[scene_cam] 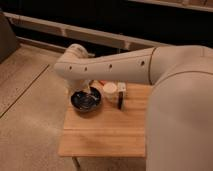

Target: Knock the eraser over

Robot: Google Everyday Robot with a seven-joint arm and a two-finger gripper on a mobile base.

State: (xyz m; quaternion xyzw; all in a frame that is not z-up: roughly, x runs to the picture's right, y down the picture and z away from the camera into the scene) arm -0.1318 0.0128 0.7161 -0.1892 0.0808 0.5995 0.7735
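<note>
With gripper (84,89) over dark round bowl (86,101), jaws' state untellable, sweep toward 3 o'clock, striking high on small black rectangular eraser (120,102).

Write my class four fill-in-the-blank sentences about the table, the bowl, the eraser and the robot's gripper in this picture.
1. The dark bowl sits on a ______ table.
2. The gripper is at the far rim of the ______, apart from the eraser.
3. In the picture, the eraser is to the ______ of the bowl.
4. The cup just behind the eraser is ______.

Missing words: wooden; bowl; right; white.
</note>
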